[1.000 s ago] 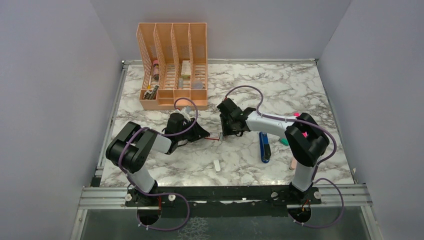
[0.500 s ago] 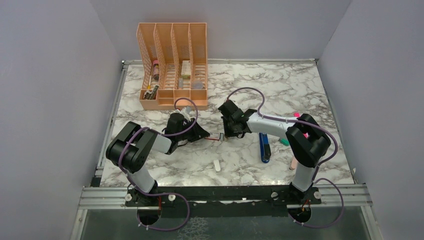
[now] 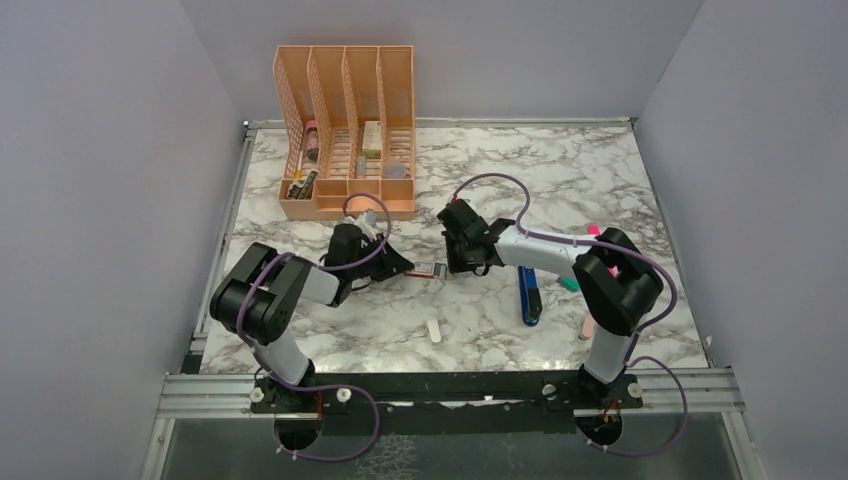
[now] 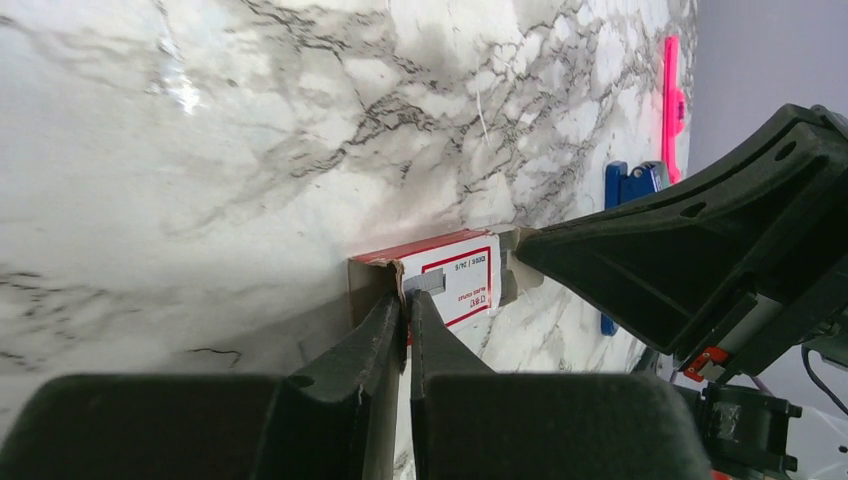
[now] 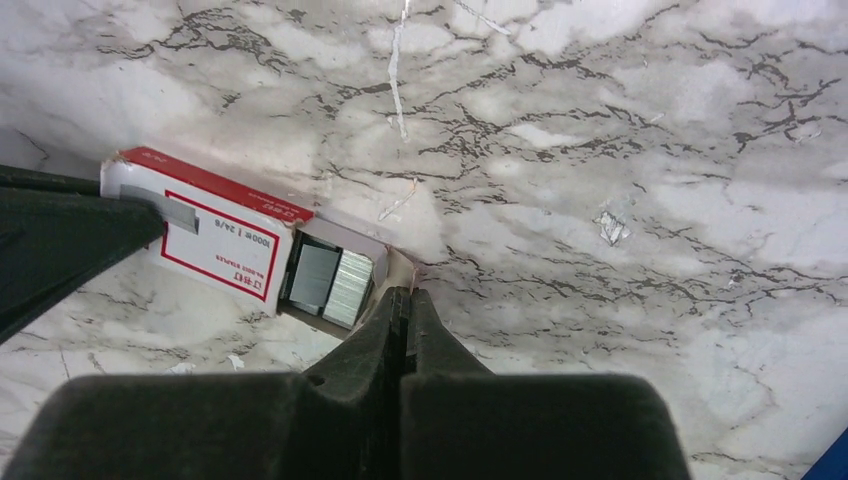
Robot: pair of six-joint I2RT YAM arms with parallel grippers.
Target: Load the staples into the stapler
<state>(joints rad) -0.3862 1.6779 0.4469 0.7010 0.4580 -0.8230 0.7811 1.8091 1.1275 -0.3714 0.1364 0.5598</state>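
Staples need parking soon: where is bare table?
Free: marble right of the organizer, beyond the right gripper; also near edge, around the white piece. Crowded: the staples with the left gripper on them, and by the stapler.

Soft, even overhead light leaves the white-and-grey marbled tabletop [image 3: 560,160] bright in the top view, with faint shadows under the arms. The left wrist view has a small glare patch at upper left. Close to each lens the black left end effector [image 4: 407,300] and black right end effector [image 5: 405,293] look dark and blurred; the red-and-white cardboard box of staples [image 5: 215,240] is sharp
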